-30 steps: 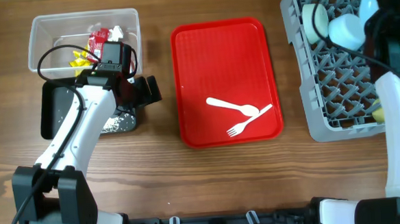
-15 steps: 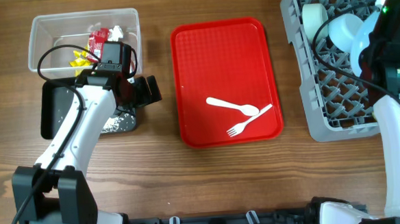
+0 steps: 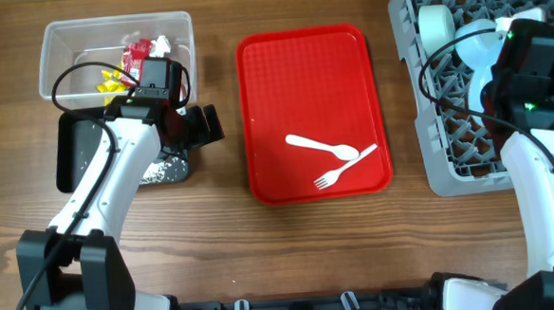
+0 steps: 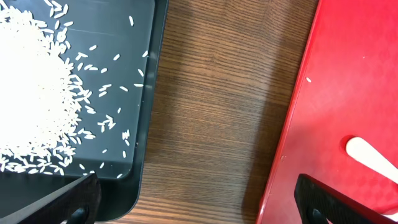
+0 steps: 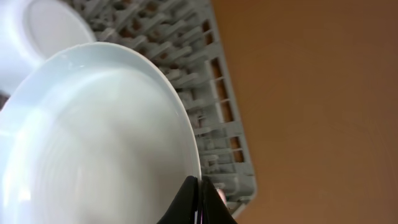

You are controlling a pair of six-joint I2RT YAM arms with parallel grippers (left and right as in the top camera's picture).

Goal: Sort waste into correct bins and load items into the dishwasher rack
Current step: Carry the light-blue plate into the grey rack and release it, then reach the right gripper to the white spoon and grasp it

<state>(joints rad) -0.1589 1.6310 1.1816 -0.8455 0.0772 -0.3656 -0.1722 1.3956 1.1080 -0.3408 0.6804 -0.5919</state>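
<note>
Right gripper pinches the rim of the light blue plate over the grey dishwasher rack, while the left gripper hangs with jaws spread wide.

The surface is a brown wood-grain table. The left jaws sit over the bare strip between the black tub, which holds the rice grains, and the flat red tray. A white plastic spoon and fork lie touching on the tray's near right part. The clear tub behind the black one holds a red wrapper, a yellow wrapper and a white scrap. A white cup stands in the rack, which runs past the frame's top and right edges; bare wood separates rack and tray.
</note>
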